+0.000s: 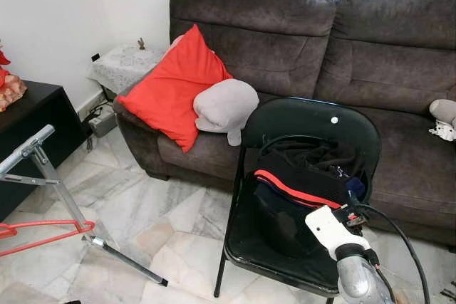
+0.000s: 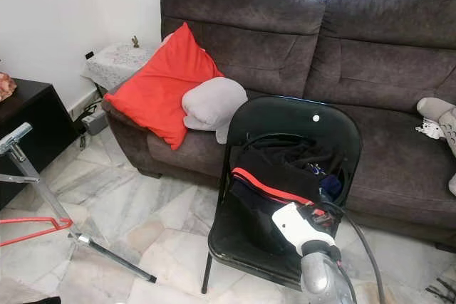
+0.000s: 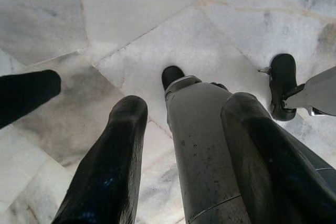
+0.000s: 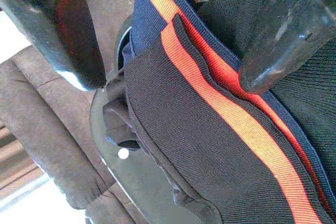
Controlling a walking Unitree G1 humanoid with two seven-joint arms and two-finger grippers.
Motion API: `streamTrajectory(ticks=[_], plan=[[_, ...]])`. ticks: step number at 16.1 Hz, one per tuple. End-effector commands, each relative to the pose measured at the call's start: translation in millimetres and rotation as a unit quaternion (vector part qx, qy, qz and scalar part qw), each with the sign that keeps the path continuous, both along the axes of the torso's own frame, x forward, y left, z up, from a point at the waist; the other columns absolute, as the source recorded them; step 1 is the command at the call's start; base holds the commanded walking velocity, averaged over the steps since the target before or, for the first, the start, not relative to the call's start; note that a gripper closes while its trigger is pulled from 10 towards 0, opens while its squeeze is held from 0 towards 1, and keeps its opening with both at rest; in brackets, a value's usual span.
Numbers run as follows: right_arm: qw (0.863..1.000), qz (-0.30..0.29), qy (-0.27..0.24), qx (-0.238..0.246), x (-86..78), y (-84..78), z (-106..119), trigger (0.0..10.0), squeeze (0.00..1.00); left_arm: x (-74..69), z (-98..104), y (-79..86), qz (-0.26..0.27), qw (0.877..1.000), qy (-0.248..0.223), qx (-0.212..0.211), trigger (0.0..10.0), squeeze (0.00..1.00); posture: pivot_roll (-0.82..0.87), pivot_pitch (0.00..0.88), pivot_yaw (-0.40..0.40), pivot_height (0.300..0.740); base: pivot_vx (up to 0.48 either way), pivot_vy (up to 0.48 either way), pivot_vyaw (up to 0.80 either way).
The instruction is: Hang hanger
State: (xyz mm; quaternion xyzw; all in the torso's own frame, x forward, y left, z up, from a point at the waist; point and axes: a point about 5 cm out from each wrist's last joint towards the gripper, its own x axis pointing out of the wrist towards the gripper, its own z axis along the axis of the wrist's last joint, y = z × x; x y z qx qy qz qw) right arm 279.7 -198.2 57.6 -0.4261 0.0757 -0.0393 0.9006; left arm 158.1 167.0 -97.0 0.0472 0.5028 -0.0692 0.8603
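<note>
A red hanger (image 1: 43, 236) shows at the far left, low down, against the slanted metal rack (image 1: 53, 183); whether it hangs or rests there I cannot tell. A dark garment with a red-orange stripe (image 1: 299, 190) lies heaped on the black folding chair (image 1: 313, 122). My right gripper (image 1: 351, 198) reaches over the chair seat to this garment. In the right wrist view its fingers stand open (image 4: 178, 35) just above the striped fabric (image 4: 220, 103), holding nothing. My left gripper (image 3: 184, 145) hangs open, pointing down at the marble floor (image 3: 157, 30) beside my own leg.
A dark brown sofa (image 1: 370, 40) stands behind the chair, with a red cushion (image 1: 174, 87) and a grey pillow (image 1: 224, 105) on it. A lace-covered side table (image 1: 125, 62) and a black cabinet (image 1: 28, 119) line the left wall. The rack's leg (image 1: 128, 261) crosses the floor.
</note>
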Motion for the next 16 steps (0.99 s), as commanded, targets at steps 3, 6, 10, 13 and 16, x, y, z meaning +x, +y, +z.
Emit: streamTrajectory(ticks=[3, 6, 10, 13, 16], plan=[[1.000, -0.009, -0.004, 0.002, -4.8, -0.6, 1.1, 10.0, 0.00, -14.8, -6.3, -2.2, -0.006, 0.999, 0.034, -0.002, 10.0, 0.00, -0.02, 0.034, 0.031, 0.740, 0.000, 0.000, 0.00], [1.000, -0.015, -0.006, 0.004, -8.3, -0.8, 0.7, 10.0, 0.00, -15.3, -6.5, -2.4, -0.007, 0.999, 0.034, -0.002, 10.0, 0.00, -0.02, 0.028, 0.033, 0.740, 0.000, 0.000, 0.00], [0.986, -0.012, -0.060, 0.157, -8.0, 9.3, 12.7, 10.0, 0.00, -13.3, -5.7, -1.8, -0.017, 0.999, 0.032, 0.004, 10.0, 0.00, -0.04, 0.017, 0.058, 0.740, 0.000, 0.000, 0.00], [0.968, -0.028, -0.170, 0.182, -20.9, 12.1, 39.9, 10.0, 0.00, -11.7, -5.0, 0.4, -0.019, 0.999, 0.027, 0.010, 10.0, 0.00, -0.03, 0.007, 0.060, 0.740, 0.000, 0.000, 0.00], [0.954, -0.155, -0.140, 0.214, -69.4, -12.6, 15.1, 10.0, 0.00, -11.4, -4.8, 1.3, -0.021, 0.999, 0.028, 0.013, 10.0, 0.00, -0.04, 0.007, 0.064, 0.740, 0.000, 0.000, 0.00]])
